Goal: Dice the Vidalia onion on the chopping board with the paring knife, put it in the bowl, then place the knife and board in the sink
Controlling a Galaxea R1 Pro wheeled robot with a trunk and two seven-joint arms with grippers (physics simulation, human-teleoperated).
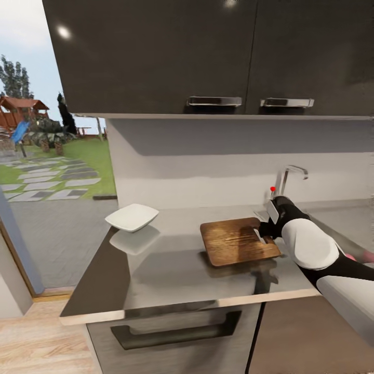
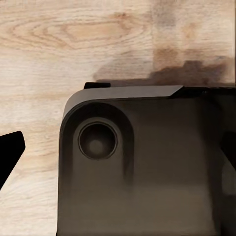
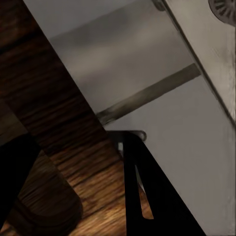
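Note:
The dark brown chopping board (image 1: 234,241) lies on the glossy grey countertop (image 1: 171,275), its right end under my right gripper (image 1: 263,232). In the right wrist view that gripper (image 3: 76,135) has one black finger over the board (image 3: 64,118) near its handle slot and the other at the board's rim, shut on that end. The white bowl (image 1: 132,216) stands at the counter's left end. A small pinkish lump, the Vidalia onion (image 1: 361,255), peeks out past my right forearm. The sink (image 3: 216,49) lies to the right of the board. The paring knife is hidden. My left gripper (image 2: 118,152) hangs open above the floor.
A chrome tap (image 1: 291,174) with a red knob rises behind my right wrist. Dark wall cabinets (image 1: 208,52) hang above the counter. A drawer front with a dark handle (image 1: 176,332) sits below. Left of the counter an opening looks onto a garden.

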